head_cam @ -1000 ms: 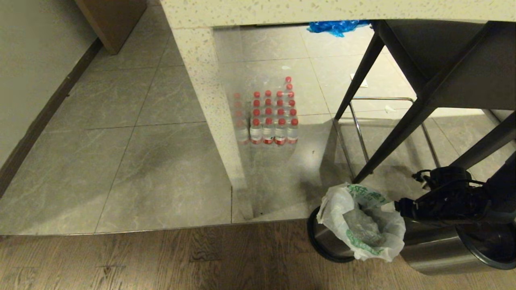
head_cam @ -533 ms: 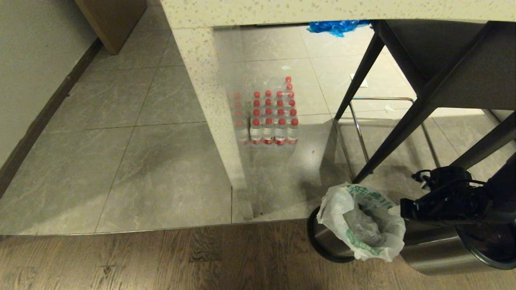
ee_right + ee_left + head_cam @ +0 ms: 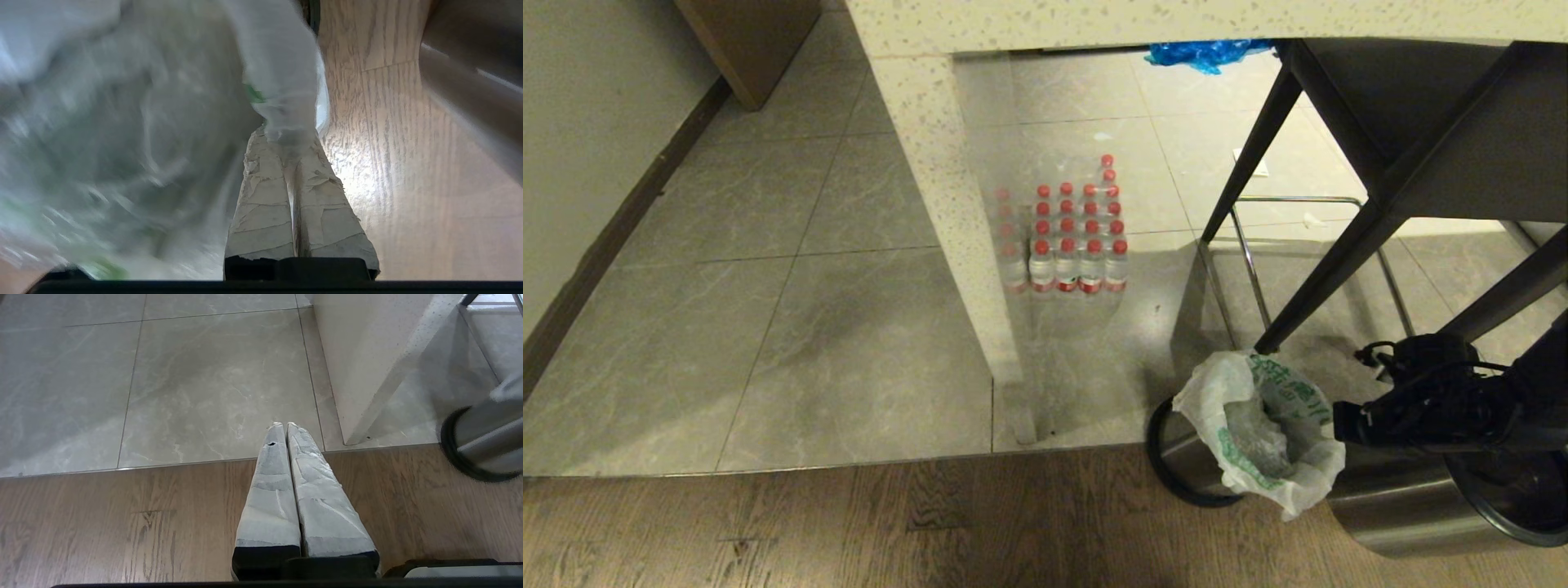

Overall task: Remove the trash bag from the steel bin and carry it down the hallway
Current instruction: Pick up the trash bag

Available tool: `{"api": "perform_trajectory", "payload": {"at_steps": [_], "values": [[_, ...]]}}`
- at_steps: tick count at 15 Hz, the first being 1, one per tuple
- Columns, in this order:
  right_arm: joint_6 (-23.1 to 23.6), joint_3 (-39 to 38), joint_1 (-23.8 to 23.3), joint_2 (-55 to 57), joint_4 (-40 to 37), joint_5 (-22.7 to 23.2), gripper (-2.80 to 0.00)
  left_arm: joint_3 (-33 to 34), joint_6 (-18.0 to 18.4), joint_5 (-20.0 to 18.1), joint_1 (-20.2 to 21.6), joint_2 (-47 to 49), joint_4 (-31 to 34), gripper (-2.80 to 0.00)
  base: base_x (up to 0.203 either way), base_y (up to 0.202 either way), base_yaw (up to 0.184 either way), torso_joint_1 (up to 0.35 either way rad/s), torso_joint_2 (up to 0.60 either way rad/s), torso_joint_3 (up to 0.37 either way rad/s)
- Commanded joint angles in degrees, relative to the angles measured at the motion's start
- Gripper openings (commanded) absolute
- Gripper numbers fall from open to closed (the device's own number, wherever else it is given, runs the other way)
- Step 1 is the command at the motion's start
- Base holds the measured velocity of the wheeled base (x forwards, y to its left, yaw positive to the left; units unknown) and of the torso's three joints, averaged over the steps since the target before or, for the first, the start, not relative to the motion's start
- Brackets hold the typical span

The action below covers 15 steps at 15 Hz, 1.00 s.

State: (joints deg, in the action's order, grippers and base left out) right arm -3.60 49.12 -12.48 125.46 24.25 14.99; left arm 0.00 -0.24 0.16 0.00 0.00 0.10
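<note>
Large grey marbled floor tiles (image 3: pixel 768 327) meet brown wood-grain planks (image 3: pixel 849 531) along a thin metal strip. A speckled off-white stone counter leg (image 3: pixel 947 204) stands beside shrink-wrapped red-capped water bottles (image 3: pixel 1074 237). A dark angled-leg chair (image 3: pixel 1380 163) stands right; a dark baseboard (image 3: pixel 621 220) lines the left wall.

Counts on the floor by the worktop (image 3: pixel 1176 20)

Two steel bins: one bin (image 3: pixel 1188 465) lined with one trash bag (image 3: pixel 1258 429), a second bin (image 3: pixel 1413 510) just beside it. One pack of red-capped bottles (image 3: pixel 1070 233), about twenty. One blue bag (image 3: pixel 1205 54).
</note>
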Motion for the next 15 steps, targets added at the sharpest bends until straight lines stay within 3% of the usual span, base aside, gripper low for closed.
{"api": "perform_trajectory", "payload": {"at_steps": [1,5,8,15], "values": [[1.1,-0.8,0.0,-2.0,0.2,0.1,-2.80,0.1,0.0,0.0,0.0,0.0,0.0,-2.80,0.000,0.000,0.000,0.000,0.00,0.000],[4.5,-2.9,-0.1,-5.9,-0.3,-0.3,-2.80,0.0,0.0,0.0,0.0,0.1,0.0,-2.80,0.000,0.000,0.000,0.000,0.00,0.000],[10.8,-4.3,-0.4,-7.2,-4.9,-0.3,-2.80,0.1,0.0,0.0,0.0,0.1,0.0,-2.80,0.000,0.000,0.000,0.000,0.00,0.000],[13.1,-5.1,-1.4,-10.3,-5.9,0.0,-2.80,0.1,0.0,0.0,0.0,0.0,0.0,-2.80,0.000,0.000,0.000,0.000,0.00,0.000]]}}
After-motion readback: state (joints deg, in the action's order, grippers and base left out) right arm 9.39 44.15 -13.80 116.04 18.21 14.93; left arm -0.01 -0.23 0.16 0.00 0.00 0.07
